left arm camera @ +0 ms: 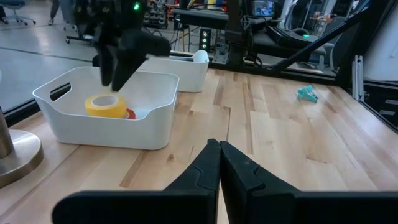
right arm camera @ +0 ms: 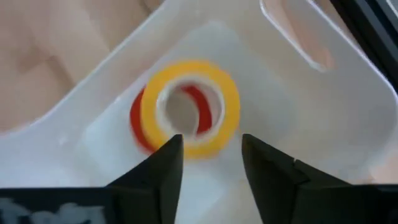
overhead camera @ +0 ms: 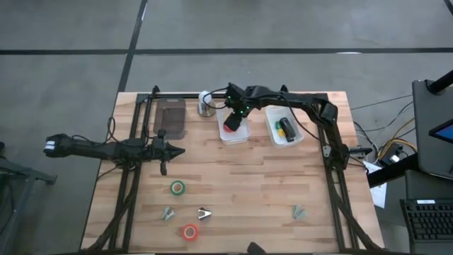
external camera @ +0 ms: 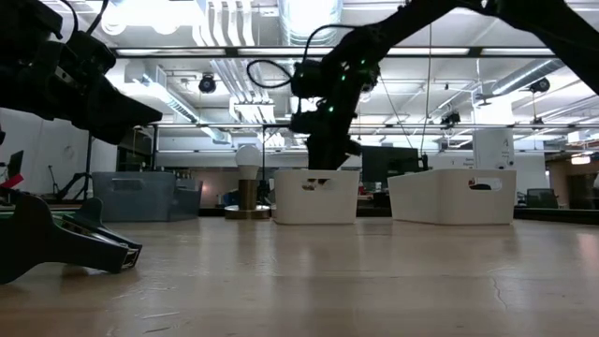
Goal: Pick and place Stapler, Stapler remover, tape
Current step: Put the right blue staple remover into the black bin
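Note:
A yellow tape roll (right arm camera: 189, 106) lies flat on a red-orange roll (right arm camera: 138, 118) inside a white bin (overhead camera: 234, 133) at the table's far middle. It also shows in the left wrist view (left arm camera: 106, 106). My right gripper (right arm camera: 208, 155) hangs open just above the rolls, pointing down into the bin, and it shows over the bin in the high view (overhead camera: 232, 120). A green roll (overhead camera: 177, 188) and a red roll (overhead camera: 190, 231) lie flat on the table near the front. My left gripper (overhead camera: 181, 150) is shut and empty at the table's left, level above the wood.
A second white bin (overhead camera: 284, 131) to the right holds a stapler (overhead camera: 285, 127). A dark grey tray (overhead camera: 170, 117) and a metal cylinder (overhead camera: 206, 105) stand at the far left. Small claw-shaped pieces lie near the front (overhead camera: 168, 212), (overhead camera: 204, 213), (overhead camera: 298, 211).

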`<move>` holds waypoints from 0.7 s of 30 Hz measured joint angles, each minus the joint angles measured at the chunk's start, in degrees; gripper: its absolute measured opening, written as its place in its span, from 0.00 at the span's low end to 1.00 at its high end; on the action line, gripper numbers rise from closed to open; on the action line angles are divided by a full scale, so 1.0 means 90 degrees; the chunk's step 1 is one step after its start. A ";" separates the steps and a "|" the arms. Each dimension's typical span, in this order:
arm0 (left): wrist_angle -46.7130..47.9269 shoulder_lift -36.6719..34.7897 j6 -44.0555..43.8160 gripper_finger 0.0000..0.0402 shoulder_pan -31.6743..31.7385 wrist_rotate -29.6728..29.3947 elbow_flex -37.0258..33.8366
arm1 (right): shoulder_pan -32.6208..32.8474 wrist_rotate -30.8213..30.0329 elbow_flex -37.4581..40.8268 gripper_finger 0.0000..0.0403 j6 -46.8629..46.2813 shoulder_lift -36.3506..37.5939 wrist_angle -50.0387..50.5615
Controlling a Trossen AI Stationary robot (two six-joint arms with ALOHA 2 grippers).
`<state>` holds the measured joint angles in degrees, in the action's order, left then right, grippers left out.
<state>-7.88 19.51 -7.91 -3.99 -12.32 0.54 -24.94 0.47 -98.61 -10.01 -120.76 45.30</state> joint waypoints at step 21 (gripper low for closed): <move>0.0012 0.0000 0.0001 0.03 0.0001 0.0001 -0.0001 | 0.2950 -0.0163 0.2463 0.34 -0.0647 0.4381 0.0597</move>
<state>-7.78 19.51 -7.90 -3.98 -12.30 0.53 1.61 -1.00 -76.44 -15.83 -81.33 50.67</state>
